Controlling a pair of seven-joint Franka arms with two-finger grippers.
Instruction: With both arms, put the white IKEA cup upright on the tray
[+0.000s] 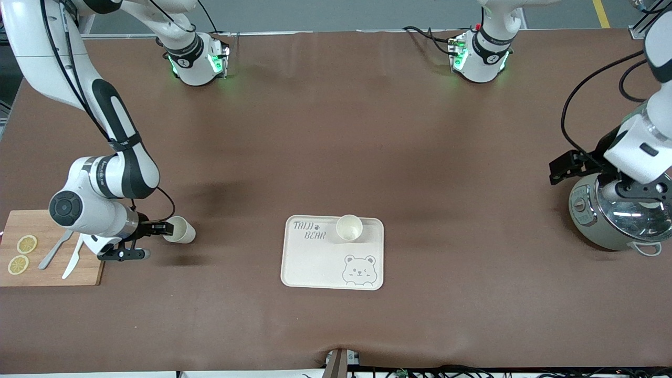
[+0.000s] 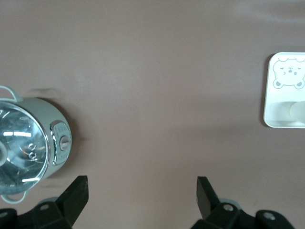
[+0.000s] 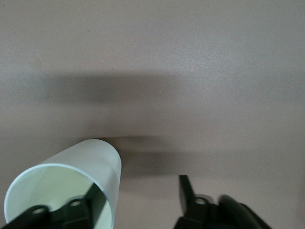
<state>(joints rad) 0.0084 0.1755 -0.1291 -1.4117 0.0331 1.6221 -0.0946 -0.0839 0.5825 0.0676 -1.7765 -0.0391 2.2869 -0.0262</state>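
Cutting board (image 1: 50,262) beside right gripper (image 1: 167,229); cooker (image 1: 619,218) under left gripper (image 2: 142,190).

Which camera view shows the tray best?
The front view: the whole tray shows, with its lettering, its bear face and a cup upright on it. The left wrist view shows only one end at the picture's edge; the right wrist view shows none.

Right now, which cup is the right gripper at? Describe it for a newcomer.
Find the wooden cutting board at the right arm's end. Just beside it, toward the tray, the right gripper meets a white cup. It stands upright on the table; the other cup stands on the tray.
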